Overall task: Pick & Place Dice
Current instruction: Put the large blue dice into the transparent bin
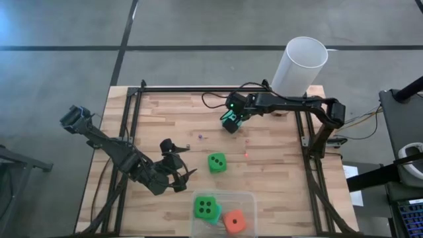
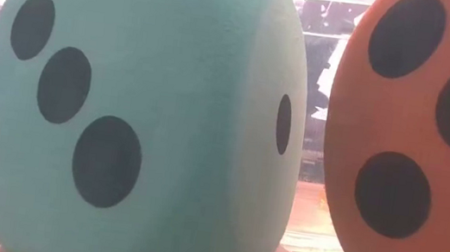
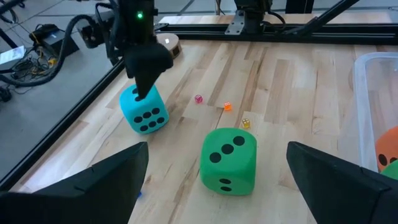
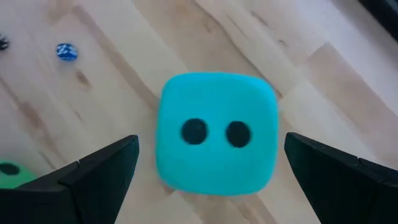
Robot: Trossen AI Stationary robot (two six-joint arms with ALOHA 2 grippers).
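While right end effector [image 1: 230, 122] hovers open, teal die [image 4: 216, 133] sits directly beneath.

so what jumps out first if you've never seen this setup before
The bright dice: a green die alone mid-table, and a teal die farther back with the open right gripper hanging straight over it. At the near edge, a clear bin already holds green, teal and orange-red dice, with the open left gripper beside it.

One teal die [image 4: 216, 134] sat two-up on bare wood; a green die [image 1: 216, 162] lay mid-table; green [image 1: 205, 207], teal [image 2: 139, 115] and orange-red dice [image 1: 234, 221] crowded together.
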